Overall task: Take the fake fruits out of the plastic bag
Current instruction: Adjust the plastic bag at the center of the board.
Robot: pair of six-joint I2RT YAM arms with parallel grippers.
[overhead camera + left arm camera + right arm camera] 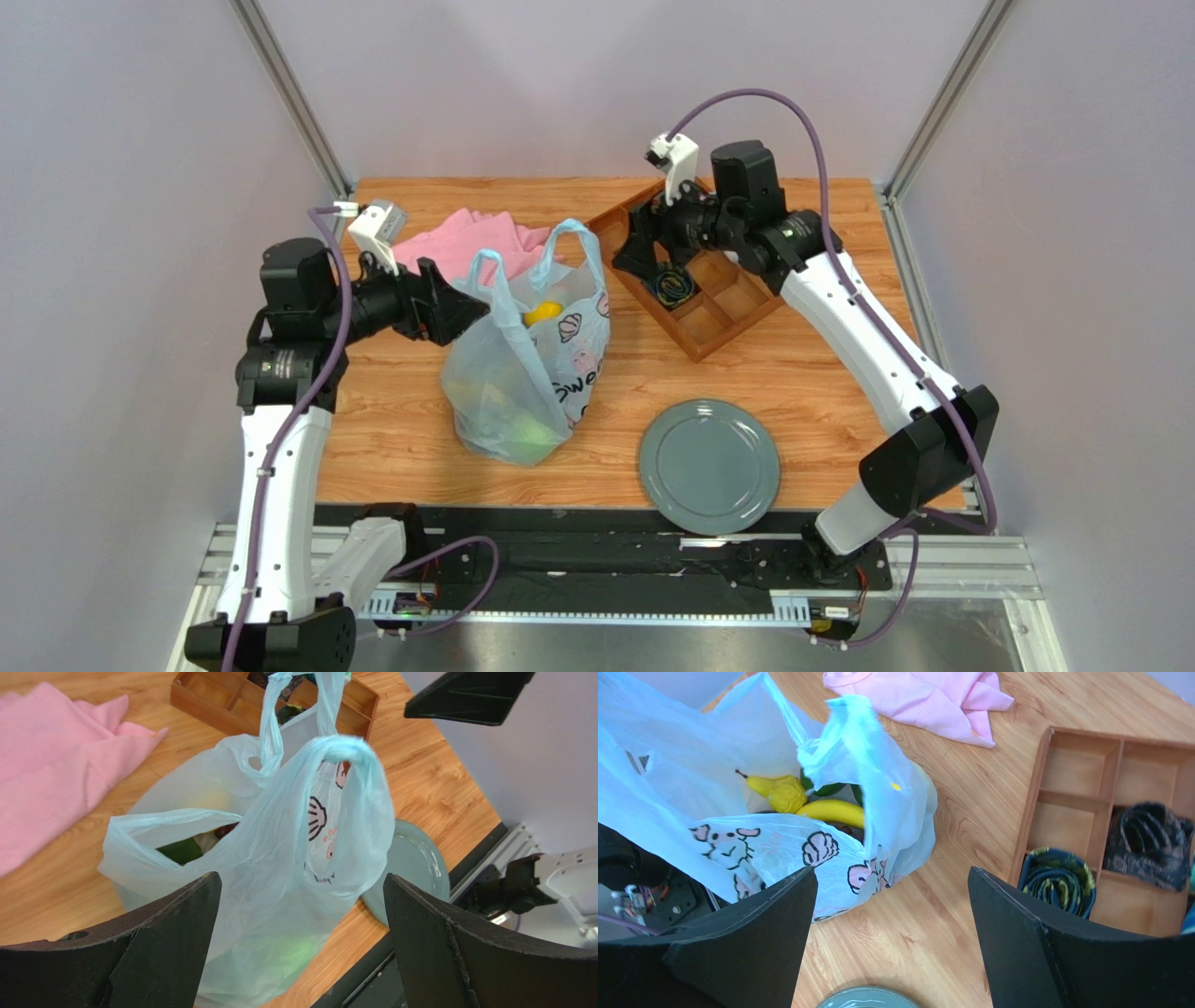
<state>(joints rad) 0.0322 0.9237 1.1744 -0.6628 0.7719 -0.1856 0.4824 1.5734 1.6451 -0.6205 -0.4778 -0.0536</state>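
- Wood-grain table [421, 434] inside pale grey walls; both arm bases sit at its 6 o'clock edge
- plastic bag [526, 371] stands near the table's middle, mouth open upward and both loop handles raised; its cartoon print faces 3 o'clock
- fake fruits lie inside it: a banana [833, 810] touching a knobbly yellow fruit [781, 792], with something dark green behind them; more green shows through the bag's lower wall
- left gripper [300, 882] is at the bag's 9 o'clock, jaws spread wide toward one handle, pinching nothing
- right gripper [892, 871] hangs at the bag's 2 o'clock above the wooden tray [716, 315], jaws spread and empty
- rolled socks [1057, 878] fill tray compartments
- pink cloth [470, 241] lies at the bag's 11 o'clock; grey plate [709, 465] at its 4 o'clock
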